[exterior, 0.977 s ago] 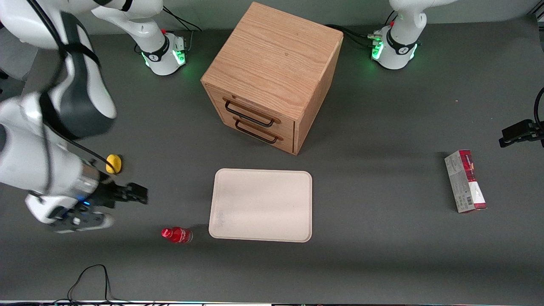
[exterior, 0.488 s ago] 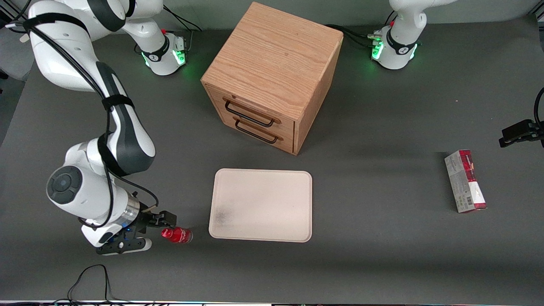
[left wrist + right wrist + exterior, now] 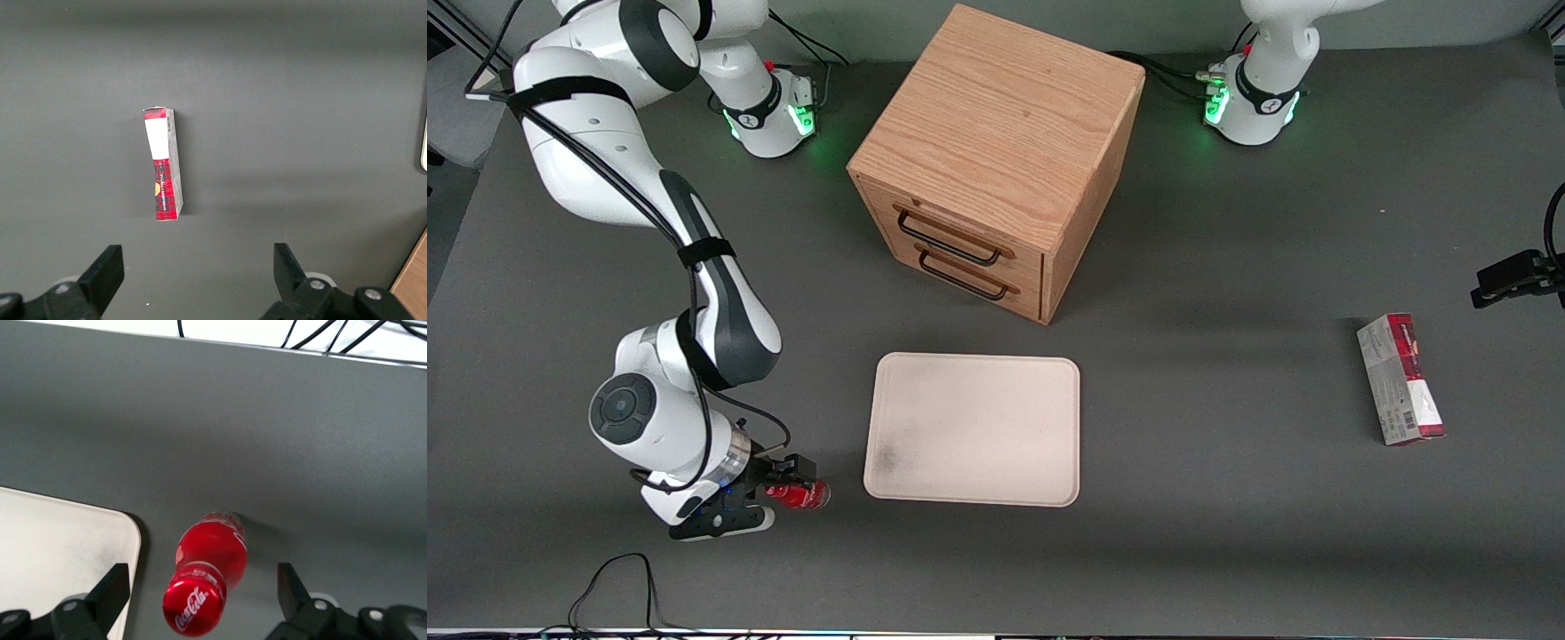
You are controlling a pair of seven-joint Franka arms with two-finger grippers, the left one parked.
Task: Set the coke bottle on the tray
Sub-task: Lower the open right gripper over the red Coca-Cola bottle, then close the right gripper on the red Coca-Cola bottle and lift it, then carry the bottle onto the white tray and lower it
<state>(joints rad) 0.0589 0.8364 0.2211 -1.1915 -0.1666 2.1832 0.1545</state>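
Gripper [image 3: 780, 484]: I'm seeing it hovering well above the bottle's cap end, fingers [image 3: 112, 590] spread wide either side, gripping nothing.
Bottle [image 3: 205, 577]: lying on the table [image 3: 1227, 533], just beside the tray's corner, not touching.
Tray [image 3: 973, 429]: lying bare in front of the drawers [image 3: 996, 160].
Carton [image 3: 1400, 378]: resting toward the parked arm's end.

The dark grey table [image 3: 1227, 533] carries a wooden drawer cabinet [image 3: 996, 160]; nearer the camera, the tray [image 3: 974, 429]; beside it the coke bottle [image 3: 800, 495], with the gripper [image 3: 787, 480] spread open above it; a carton [image 3: 1400, 378] toward the parked arm's end.
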